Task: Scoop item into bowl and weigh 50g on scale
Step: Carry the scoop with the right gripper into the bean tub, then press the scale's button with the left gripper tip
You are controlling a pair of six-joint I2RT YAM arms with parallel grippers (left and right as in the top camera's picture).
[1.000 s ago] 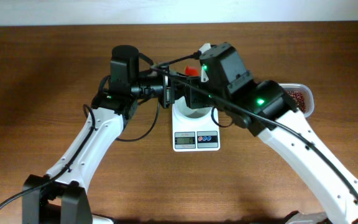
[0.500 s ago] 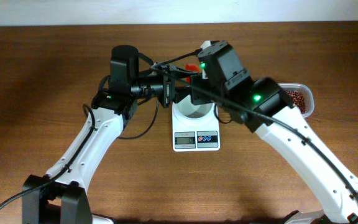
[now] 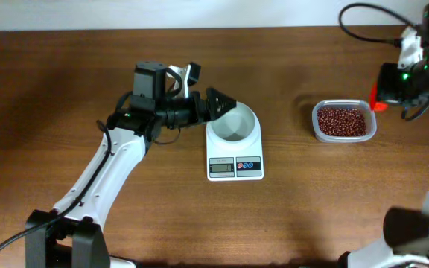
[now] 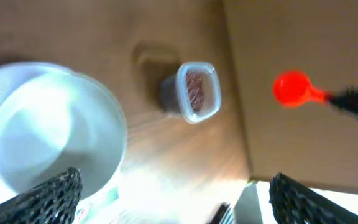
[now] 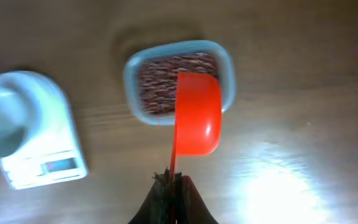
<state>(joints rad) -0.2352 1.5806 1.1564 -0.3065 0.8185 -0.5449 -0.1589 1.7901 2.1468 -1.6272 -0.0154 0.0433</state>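
The small white bowl (image 3: 233,123) stands on the white scale (image 3: 234,167) at mid-table, and its inside looks plain white. My left gripper (image 3: 218,104) hangs open just left of the bowl's rim with nothing between its fingers (image 4: 48,196). The bowl (image 4: 55,137) fills the lower left of the left wrist view. The red-brown beans (image 3: 341,120) lie in a clear tub (image 5: 224,59) at the right. My right gripper (image 5: 171,180) is shut on the thin handle of a red scoop (image 5: 197,115), which hovers over the tub's near edge. Overhead, the scoop (image 3: 377,101) shows just right of the tub.
The scale's display and three buttons (image 3: 248,165) face the front edge. The right arm (image 3: 412,71) reaches in from the far right edge, a cable looping above it. Bare brown wood lies all around the scale and the tub.
The right arm has swung from above the bowl to the far right, carrying the red scoop over the tub. The left gripper has opened wide and stays beside the bowl.
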